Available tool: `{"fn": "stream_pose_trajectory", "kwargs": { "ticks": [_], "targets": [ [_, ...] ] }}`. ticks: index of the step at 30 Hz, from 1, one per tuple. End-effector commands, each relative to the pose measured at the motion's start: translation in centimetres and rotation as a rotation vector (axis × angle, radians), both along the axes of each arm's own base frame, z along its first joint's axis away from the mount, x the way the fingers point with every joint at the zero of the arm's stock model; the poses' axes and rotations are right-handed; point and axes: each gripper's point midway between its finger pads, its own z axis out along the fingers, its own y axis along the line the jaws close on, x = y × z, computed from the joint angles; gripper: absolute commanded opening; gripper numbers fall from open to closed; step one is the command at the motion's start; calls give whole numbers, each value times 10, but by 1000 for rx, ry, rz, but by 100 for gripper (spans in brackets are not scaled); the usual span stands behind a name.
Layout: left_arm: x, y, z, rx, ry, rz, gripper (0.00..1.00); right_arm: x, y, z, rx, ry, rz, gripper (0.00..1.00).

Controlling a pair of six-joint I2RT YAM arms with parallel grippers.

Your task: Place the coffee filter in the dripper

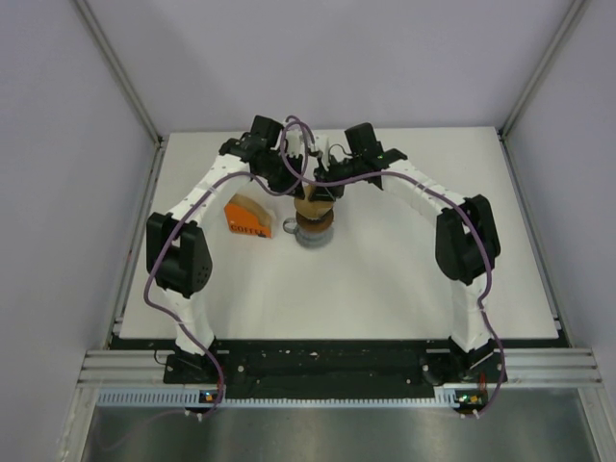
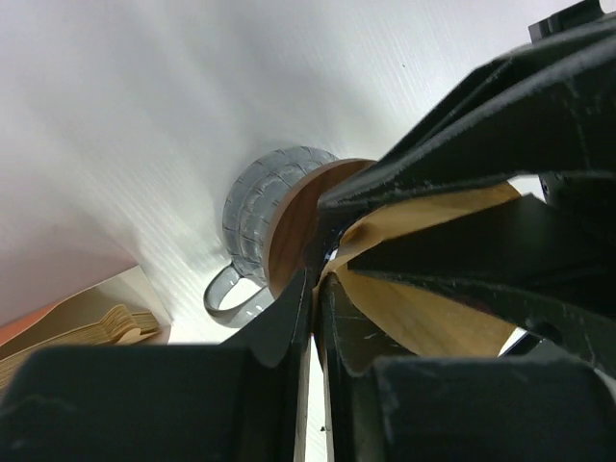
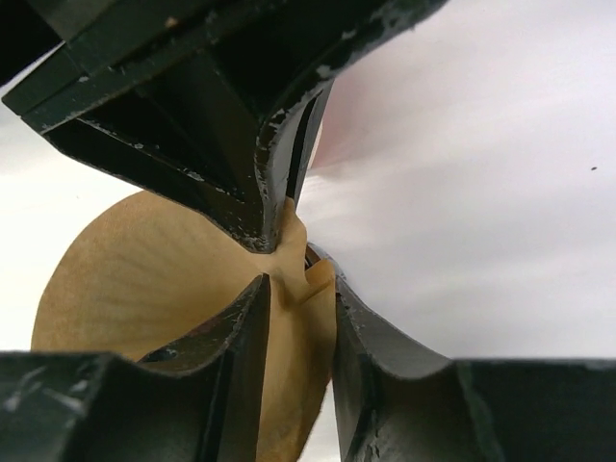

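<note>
The tan coffee filter (image 1: 310,204) hangs between both grippers just above the grey mug (image 1: 314,234) with the brown rim. My left gripper (image 2: 320,279) is shut on the filter's (image 2: 433,308) edge, with the mug (image 2: 260,207) right beyond its tips. My right gripper (image 3: 300,284) has its jaws a little apart, with a fold of the filter (image 3: 144,279) lying between them. In the top view the left gripper (image 1: 296,188) and right gripper (image 1: 324,183) meet tip to tip. The brown dripper shows under the filter and fingers.
The orange wedge-shaped pack (image 1: 246,218) lies just left of the mug, with spare filters showing in its open end (image 2: 87,327). Purple cables loop over both wrists. Grey walls stand to the left and right of the table.
</note>
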Motion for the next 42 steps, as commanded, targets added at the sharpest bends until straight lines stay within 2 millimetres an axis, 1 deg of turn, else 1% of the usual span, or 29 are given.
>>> {"fn": "stream_pose_trajectory", "kwargs": {
  "ticks": [1, 3, 5, 12, 15, 17, 19, 21, 24, 29, 35, 36, 42],
  "targets": [
    [3, -6, 13, -10, -82, -45, 10, -5, 7, 28, 47, -68, 38, 36],
    [3, -5, 12, -7, -83, -47, 9, -3, 9, 33, 56, -71, 33, 43],
    [2, -5, 11, -7, -82, -52, 9, 1, 10, 37, 59, -82, 27, 46],
    [-1, -8, 12, -12, -86, -69, 8, 6, 15, 46, 80, -100, 38, 47],
    [-1, -7, 12, -12, -86, -68, 8, 10, 13, 49, 94, -92, 39, 40],
    [-2, -8, 12, -13, -84, -70, 8, 11, 13, 52, 116, -74, 48, 33],
    [-1, -8, 11, -13, -84, -70, 8, 13, 13, 49, 119, -59, 48, 27],
    [-1, -8, 12, -12, -86, -69, 8, 11, 14, 47, 120, -54, 56, 23],
    [-1, -8, 12, -14, -87, -70, 8, 9, 14, 44, 119, -42, 60, 21],
    [-1, -9, 11, -13, -85, -72, 8, 6, 12, 38, 115, -30, 68, 21],
    [-1, -9, 12, -14, -87, -72, 8, 7, 12, 37, 113, -30, 64, 6],
    [-1, -9, 12, -14, -88, -72, 8, 5, 12, 36, 110, -30, 67, 1],
    [-1, -8, 13, -13, -90, -70, 8, 5, 8, 34, 97, -50, 60, 0]
  ]
}}
